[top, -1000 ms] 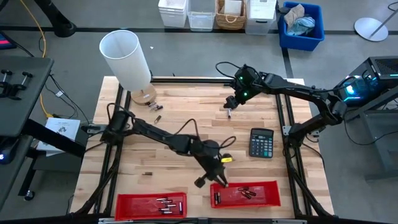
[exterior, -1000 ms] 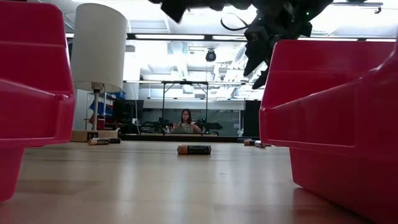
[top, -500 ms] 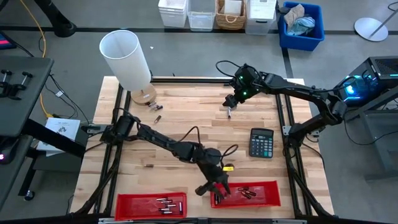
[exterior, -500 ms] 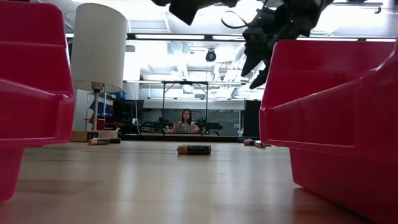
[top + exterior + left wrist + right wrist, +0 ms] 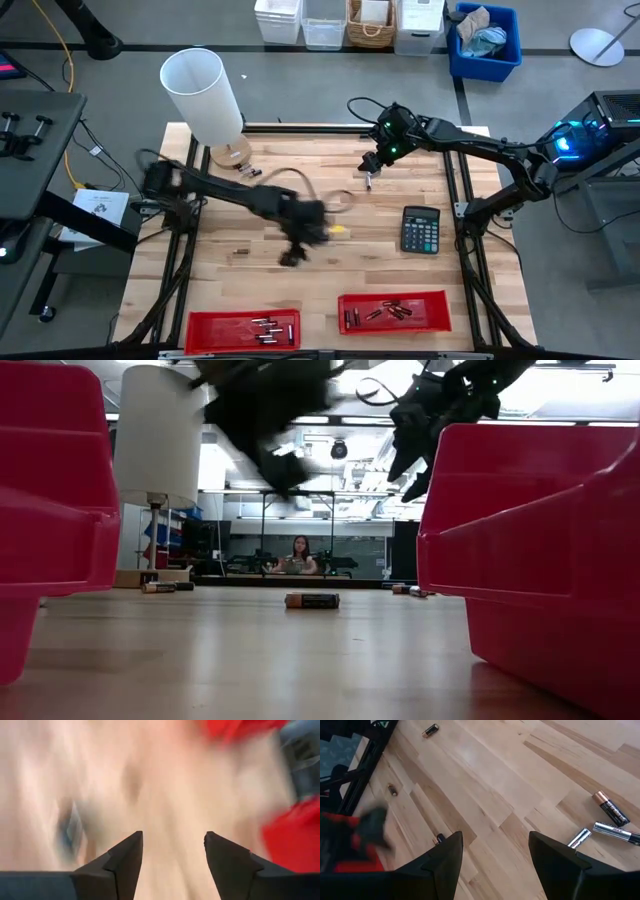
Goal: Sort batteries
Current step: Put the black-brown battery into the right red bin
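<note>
1. Table (image 5: 300, 190): pale butcher-block wood, grain strips running left-right in the high view, on a black frame
2. Two red plastic bins at the bottom edge of the high view: left bin (image 5: 244, 329) and right bin (image 5: 394, 312), both shallow, rectangular, glossy, each holding small cylindrical batteries
3. Loose batteries on the wood: one dark cell (image 5: 238, 252) left of centre, long axis roughly left-right; a cluster (image 5: 250, 172) by the lamp base near the upper left
4. Right wrist view: a copper-topped black cell (image 5: 609, 808) and two silvery cells (image 5: 579, 838), all lying flat, axes at differing diagonals, close together
5. Low view: one cell (image 5: 312, 600) lies on its side at frame centre, axis left-right, between the red bin walls
6. Left gripper (image 5: 291, 255) motion-blurred over table centre; in its wrist view the dark wedge fingers (image 5: 125, 860) stand apart, nothing between them
7. Right gripper (image 5: 368, 172) at upper centre, above the wood; fingers (image 5: 447, 857) apart, holding nothing
8. Black calculator (image 5: 421, 229) with grey keys, right of centre; white cylindrical lampshade (image 5: 201, 95) upper left
</note>
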Controlling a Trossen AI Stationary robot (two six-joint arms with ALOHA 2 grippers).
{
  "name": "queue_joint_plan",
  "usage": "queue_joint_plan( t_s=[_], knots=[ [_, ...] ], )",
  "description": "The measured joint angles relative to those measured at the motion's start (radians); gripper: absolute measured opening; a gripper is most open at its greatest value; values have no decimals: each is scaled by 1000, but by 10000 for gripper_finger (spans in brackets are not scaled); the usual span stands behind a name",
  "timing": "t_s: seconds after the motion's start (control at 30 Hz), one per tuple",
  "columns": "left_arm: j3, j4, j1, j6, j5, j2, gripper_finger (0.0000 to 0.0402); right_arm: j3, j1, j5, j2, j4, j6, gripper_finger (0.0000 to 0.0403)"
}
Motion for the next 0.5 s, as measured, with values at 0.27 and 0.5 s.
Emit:
queue_joint_plan(
  t_s=[0.27,0.5],
  knots=[
    [-629,-12,33,-307,-223,-408,188,0,0,-1,0,3,3,222],
    [-768,8,33,-318,-275,-525,188,0,0,0,0,24,15,222]
  ],
)
